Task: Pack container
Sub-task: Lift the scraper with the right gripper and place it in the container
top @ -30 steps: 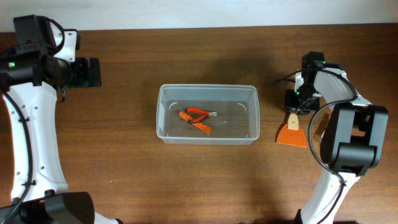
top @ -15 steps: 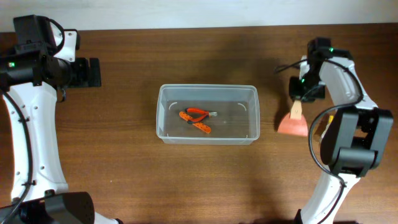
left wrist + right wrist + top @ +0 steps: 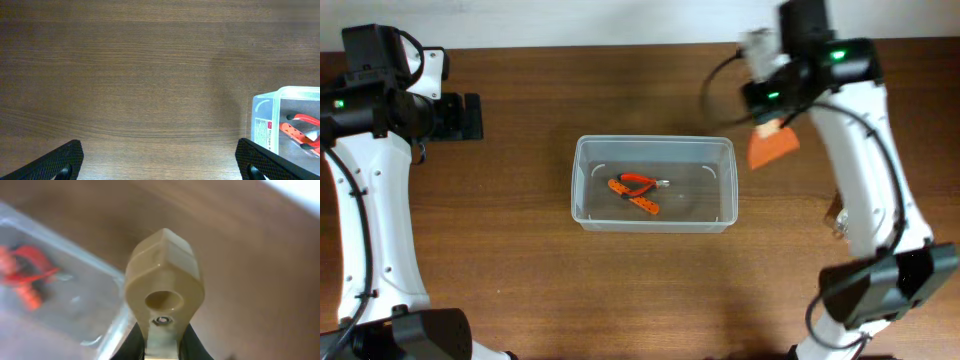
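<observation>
The clear plastic container (image 3: 653, 183) sits mid-table with orange-handled pliers (image 3: 637, 191) inside. My right gripper (image 3: 772, 118) is shut on a scraper with an orange blade (image 3: 772, 147) and a tan handle (image 3: 164, 275), held in the air just right of the container's far right corner. In the right wrist view the container's rim (image 3: 112, 332) and the blurred pliers (image 3: 25, 275) lie lower left. My left gripper (image 3: 160, 167) is open and empty over bare wood at far left; the container's corner (image 3: 280, 120) shows at its right.
The wooden table's far edge meets a white wall at the top of the overhead view. The left arm (image 3: 380, 100) stands at the far left.
My right gripper has lifted the scraper off the table at the right and carried it left and up toward the container's far right corner. The left arm has not moved.
</observation>
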You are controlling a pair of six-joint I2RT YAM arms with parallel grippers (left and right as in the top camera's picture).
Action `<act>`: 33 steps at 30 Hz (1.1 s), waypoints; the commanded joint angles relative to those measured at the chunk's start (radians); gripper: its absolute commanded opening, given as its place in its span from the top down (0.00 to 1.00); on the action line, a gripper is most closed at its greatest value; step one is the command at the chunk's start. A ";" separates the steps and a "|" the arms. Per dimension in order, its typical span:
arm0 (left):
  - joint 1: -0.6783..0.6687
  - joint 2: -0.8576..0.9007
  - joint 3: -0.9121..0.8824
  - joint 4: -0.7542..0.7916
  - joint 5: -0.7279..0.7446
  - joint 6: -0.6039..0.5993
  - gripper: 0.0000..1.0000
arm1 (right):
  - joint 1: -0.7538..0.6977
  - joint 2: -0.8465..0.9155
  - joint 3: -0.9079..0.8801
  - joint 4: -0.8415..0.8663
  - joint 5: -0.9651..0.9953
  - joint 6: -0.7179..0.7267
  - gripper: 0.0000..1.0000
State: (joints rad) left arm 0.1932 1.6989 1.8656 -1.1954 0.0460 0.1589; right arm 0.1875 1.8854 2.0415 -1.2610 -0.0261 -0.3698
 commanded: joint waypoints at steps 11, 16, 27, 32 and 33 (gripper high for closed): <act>0.004 0.003 -0.002 -0.002 0.011 -0.012 0.01 | 0.308 0.141 -0.002 -0.058 -0.139 -0.420 0.94; 0.004 0.003 -0.002 -0.002 0.011 -0.012 0.01 | 0.302 0.267 -0.003 -0.060 -0.156 -0.420 0.93; 0.004 0.003 -0.002 0.002 0.011 -0.012 0.01 | 0.303 0.373 -0.003 -0.070 -0.173 -0.407 0.53; 0.004 0.003 -0.002 0.013 0.011 -0.012 0.01 | 0.293 0.324 0.023 -0.092 -0.135 -0.320 0.46; 0.004 0.003 -0.002 0.014 0.011 -0.012 0.01 | 0.284 0.301 0.041 -0.098 -0.100 -0.279 0.44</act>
State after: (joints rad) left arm 0.1932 1.6989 1.8656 -1.1870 0.0460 0.1589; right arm 0.4896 2.2704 2.0357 -1.3495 -0.1741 -0.7444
